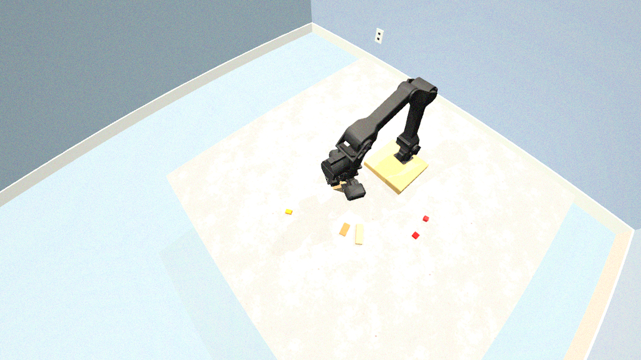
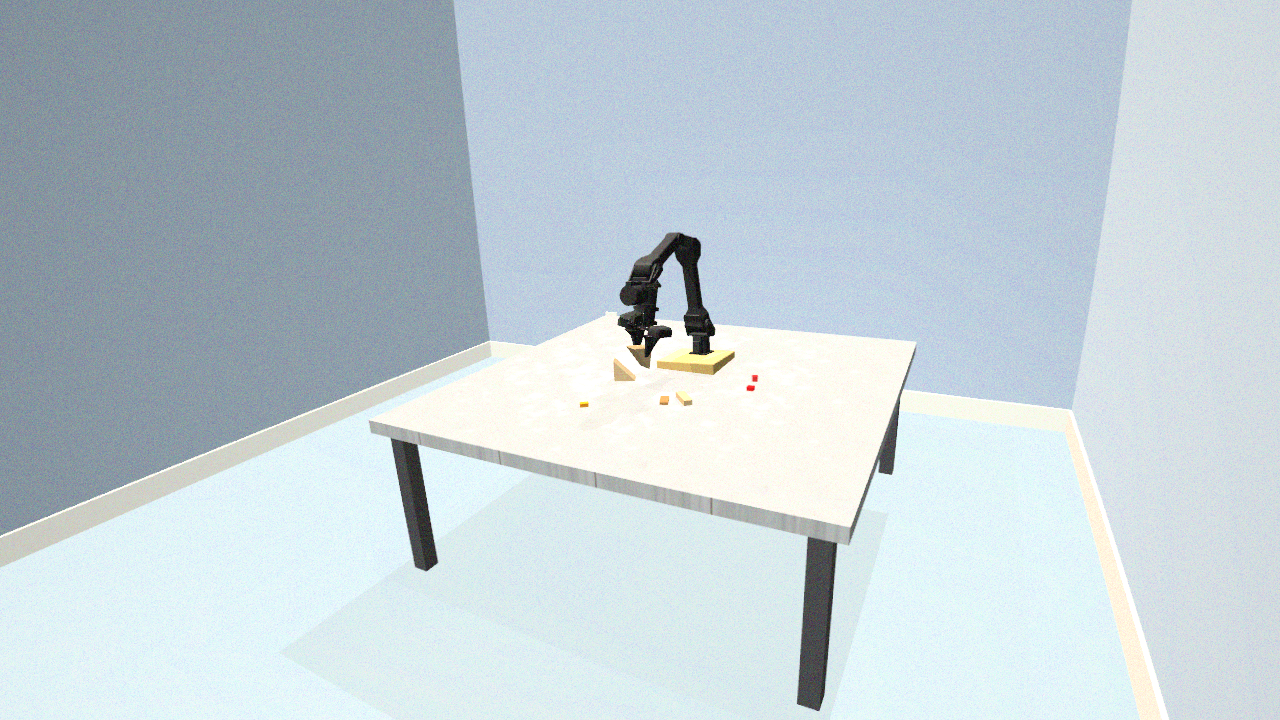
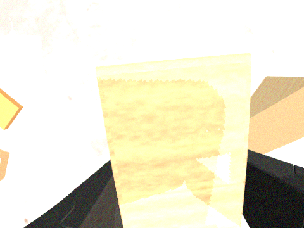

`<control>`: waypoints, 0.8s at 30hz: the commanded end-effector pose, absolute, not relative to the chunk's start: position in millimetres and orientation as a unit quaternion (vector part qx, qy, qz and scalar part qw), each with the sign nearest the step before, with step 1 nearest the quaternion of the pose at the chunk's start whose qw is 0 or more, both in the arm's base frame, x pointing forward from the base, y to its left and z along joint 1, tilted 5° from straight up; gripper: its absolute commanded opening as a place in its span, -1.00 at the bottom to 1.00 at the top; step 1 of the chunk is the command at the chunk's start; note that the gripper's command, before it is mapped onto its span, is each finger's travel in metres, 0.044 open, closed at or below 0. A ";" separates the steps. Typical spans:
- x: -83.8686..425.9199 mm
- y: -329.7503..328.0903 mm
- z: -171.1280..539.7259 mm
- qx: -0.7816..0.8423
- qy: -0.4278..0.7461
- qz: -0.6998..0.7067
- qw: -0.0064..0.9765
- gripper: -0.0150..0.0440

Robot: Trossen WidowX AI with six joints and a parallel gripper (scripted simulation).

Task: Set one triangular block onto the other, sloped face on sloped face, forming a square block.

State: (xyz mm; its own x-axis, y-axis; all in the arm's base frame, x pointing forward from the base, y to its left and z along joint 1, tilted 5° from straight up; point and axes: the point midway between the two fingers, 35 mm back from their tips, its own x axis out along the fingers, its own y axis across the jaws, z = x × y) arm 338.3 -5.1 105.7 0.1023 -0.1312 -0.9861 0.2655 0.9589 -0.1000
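Observation:
My gripper [image 1: 347, 185] [image 2: 646, 340] [image 3: 171, 159] is shut on a pale wooden triangular block [image 2: 640, 356] [image 3: 169, 139] and holds it just above the table [image 2: 716, 456]. In the wrist view the block fills the middle, between the two dark fingers. The other triangular block [image 2: 623, 369] [image 3: 276, 118] rests on the table just to the left of the held one in the exterior view, sloped face up. The two blocks are apart. In the top view the arm hides the resting block.
The arm's tan base plate [image 1: 393, 178] [image 2: 696, 361] lies to the right of the gripper. A small yellow cube [image 1: 288, 211] [image 2: 583, 403], an orange block [image 1: 344, 229], a tan bar [image 1: 359, 234] and two red cubes [image 1: 425, 218] [image 1: 414, 235] lie toward the front.

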 end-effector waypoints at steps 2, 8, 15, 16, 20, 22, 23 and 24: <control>340.4 -5.3 106.6 0.115 0.655 -0.183 0.724 -0.49; 340.1 -5.8 107.9 0.191 0.649 -0.246 0.694 -0.49; 339.6 -6.3 109.7 0.274 0.633 -0.320 0.650 -0.49; 339.5 -6.4 109.9 0.286 0.630 -0.330 0.642 -0.49; 339.2 -6.7 110.8 0.322 0.618 -0.366 0.617 -0.49; 339.2 -6.7 110.9 0.324 0.617 -0.367 0.616 -0.49; 339.2 -6.7 110.9 0.324 0.617 -0.367 0.616 -0.49; 339.2 -6.7 110.9 0.324 0.617 -0.367 0.616 -0.49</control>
State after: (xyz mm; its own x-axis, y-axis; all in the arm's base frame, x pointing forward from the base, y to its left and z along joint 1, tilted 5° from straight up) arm 337.3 -7.1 110.7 -0.0290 -0.0573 -0.9979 0.8392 0.5409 -0.0554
